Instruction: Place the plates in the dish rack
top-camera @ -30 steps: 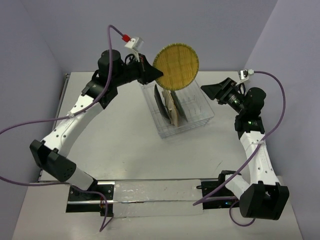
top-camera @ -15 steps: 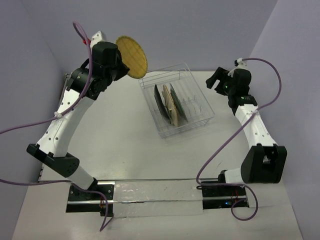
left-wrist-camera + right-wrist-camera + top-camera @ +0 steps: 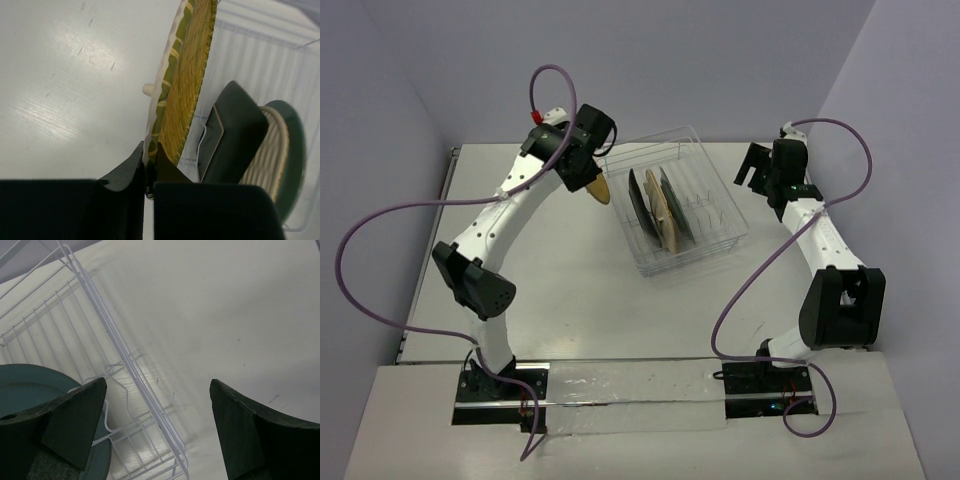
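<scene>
My left gripper (image 3: 592,178) (image 3: 150,150) is shut on the rim of the tan woven round plate (image 3: 601,189) (image 3: 186,85). That plate is held on edge just left of the dish rack (image 3: 720,215) (image 3: 250,45). Three plates stand upright in the rack: the black square one (image 3: 639,200) (image 3: 235,125), the tan woven rounded square (image 3: 662,212) (image 3: 272,145) and the grey-blue round one (image 3: 679,205) (image 3: 296,165) (image 3: 30,385). My right gripper (image 3: 755,165) (image 3: 157,390) is open and empty, above the rack's right rim (image 3: 125,360).
The rack sits at the back centre of the white table (image 3: 570,290). Upright tines (image 3: 705,205) fill the rack's right half. Purple cables (image 3: 380,230) loop off both arms. Grey walls close in at the back and both sides.
The left arm carried the round plate from high above the rack, out to the left, then down beside the rack's left side, now edge-on. The right arm drew back toward the rack's right rim, jaws wider.
</scene>
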